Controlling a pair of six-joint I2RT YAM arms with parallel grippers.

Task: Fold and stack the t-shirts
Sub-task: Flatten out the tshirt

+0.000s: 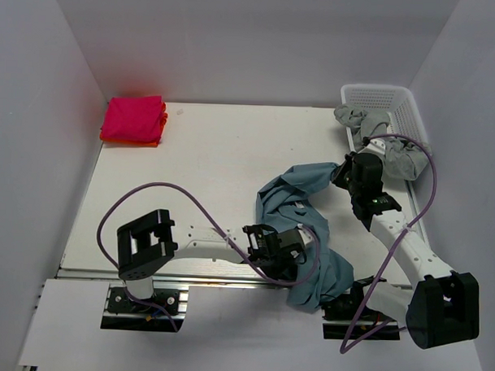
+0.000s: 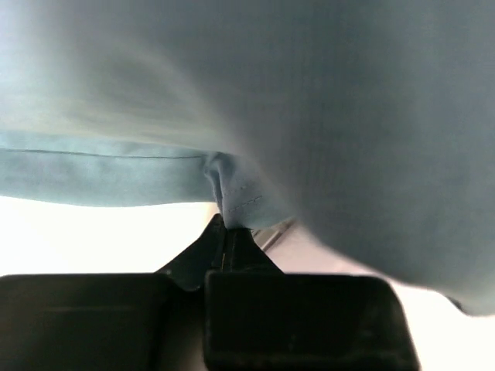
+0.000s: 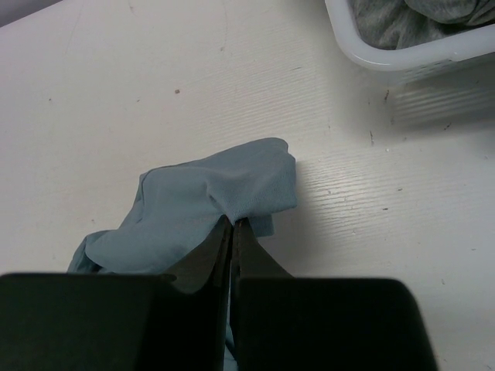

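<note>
left claw (image 2: 230,228) clamped shut on a hem of the teal shirt (image 1: 300,183), right claw (image 3: 233,222) shut on a bunched corner, cloth crumpled right of centre on the table (image 1: 207,168) near the basket (image 1: 412,118), and i fear either thin pinch slipping if i spread too hard.

Bright, even light is cast throughout — shadows are kept soft. In the left wrist view the teal t-shirt (image 2: 348,116) is blurred and the table (image 2: 77,232) is washed out to white.
</note>
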